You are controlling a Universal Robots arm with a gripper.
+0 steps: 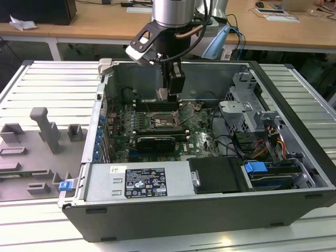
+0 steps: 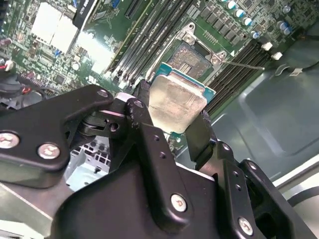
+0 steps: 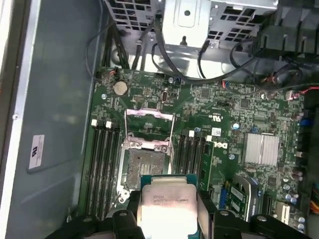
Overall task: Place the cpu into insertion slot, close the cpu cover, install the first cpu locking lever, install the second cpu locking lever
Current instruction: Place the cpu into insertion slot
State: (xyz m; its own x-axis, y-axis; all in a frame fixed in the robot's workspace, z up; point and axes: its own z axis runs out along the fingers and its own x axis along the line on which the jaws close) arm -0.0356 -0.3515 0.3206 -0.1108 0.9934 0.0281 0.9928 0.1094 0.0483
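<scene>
My gripper (image 1: 170, 93) hangs inside the open computer case, shut on the cpu (image 2: 174, 102), a pale silvery square chip on a green-edged board. Both wrist views show the black fingers (image 2: 142, 97) clamping two opposite edges of the cpu (image 3: 167, 203). The insertion slot (image 3: 144, 167) lies bare a little beyond and below the chip, dark in the centre with a metal rim. It sits near the middle of the motherboard (image 1: 165, 122). The cpu cover (image 3: 149, 122) stands swung up off the slot's right side in the exterior view. A thin locking lever (image 2: 245, 64) sticks out beside the insertion slot (image 2: 192, 57).
Long black memory slots (image 3: 104, 149) flank the socket on both sides. A black graphics card (image 1: 155, 142) lies just in front of it. A power supply (image 1: 136, 181), a drive cage (image 1: 247, 113) and cables crowd the case. A grey fixture tray (image 1: 37, 147) sits at the exterior view's left.
</scene>
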